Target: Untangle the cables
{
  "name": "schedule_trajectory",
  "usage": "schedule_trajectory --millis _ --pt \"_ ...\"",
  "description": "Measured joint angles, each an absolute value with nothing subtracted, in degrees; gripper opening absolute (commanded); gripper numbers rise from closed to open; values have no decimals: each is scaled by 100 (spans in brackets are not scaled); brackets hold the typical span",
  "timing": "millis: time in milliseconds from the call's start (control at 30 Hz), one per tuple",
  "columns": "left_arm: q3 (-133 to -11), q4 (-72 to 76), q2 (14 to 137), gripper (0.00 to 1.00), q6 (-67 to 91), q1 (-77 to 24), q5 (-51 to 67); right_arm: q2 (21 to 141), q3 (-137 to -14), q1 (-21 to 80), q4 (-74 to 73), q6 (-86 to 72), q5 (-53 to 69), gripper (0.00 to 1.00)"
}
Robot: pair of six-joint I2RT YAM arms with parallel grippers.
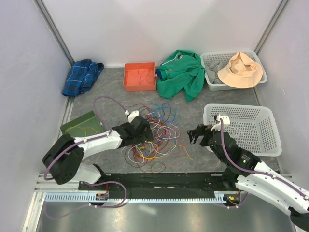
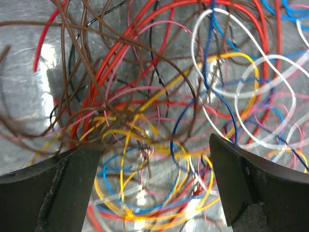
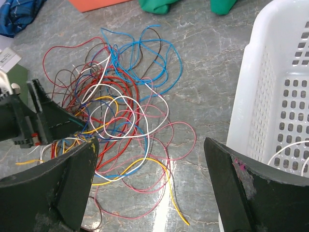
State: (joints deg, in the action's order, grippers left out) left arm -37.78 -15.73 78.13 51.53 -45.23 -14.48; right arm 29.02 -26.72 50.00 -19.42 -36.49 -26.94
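Note:
The cables (image 1: 157, 131) lie as one tangled heap of thin red, yellow, blue, white, pink and brown wires in the middle of the table. My left gripper (image 1: 145, 136) hangs low over the heap's left side, open. In the left wrist view its jaws (image 2: 153, 162) stand wide apart over yellow and blue loops (image 2: 118, 133), gripping nothing. My right gripper (image 1: 193, 136) is open just right of the heap, apart from it. In the right wrist view (image 3: 149, 159) a yellow cable end (image 3: 174, 203) and pink loops lie on the table below its spread jaws.
An orange tray (image 1: 140, 76), a green garment (image 1: 183, 72) and a white basket (image 1: 208, 59) with a peach hat (image 1: 240, 70) line the back. A blue plaid cloth (image 1: 82, 76) and a green bin (image 1: 82, 124) are left. Another white basket (image 1: 246, 128) (image 3: 270, 96) stands beside the right gripper.

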Motion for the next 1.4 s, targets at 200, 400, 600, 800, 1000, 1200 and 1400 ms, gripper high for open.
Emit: schedule_trajectory --millis 200,400,600,800,1000,1200,1400 --pt "-3828 -919 8368 21 5304 -4506 -1538 2965 -2641 5000 -1962 -3697 -2692 98" --pt "-3835 -716 8501 2 5349 -4508 -1448 2875 -2637 5000 -2073 -3715 -2711 98" --pt "-3636 -580 7424 2 4969 -4512 -829 2856 -2639 5000 -2091 -3680 -2707 98" --pt "-3371 233 5627 2 4613 -4512 102 2709 -2808 5000 -2200 -3514 -2689 98" --pt "-3374 716 4668 2 4246 -4512 786 2412 -3354 5000 -2180 -3218 -2547 98" --pt "-3374 932 4421 2 3972 -4512 1144 2502 -3695 5000 -1793 -2956 -2145 98" --pt "-3374 996 4449 2 3872 -4512 1223 3374 -3721 5000 -1037 -2908 -1533 95"
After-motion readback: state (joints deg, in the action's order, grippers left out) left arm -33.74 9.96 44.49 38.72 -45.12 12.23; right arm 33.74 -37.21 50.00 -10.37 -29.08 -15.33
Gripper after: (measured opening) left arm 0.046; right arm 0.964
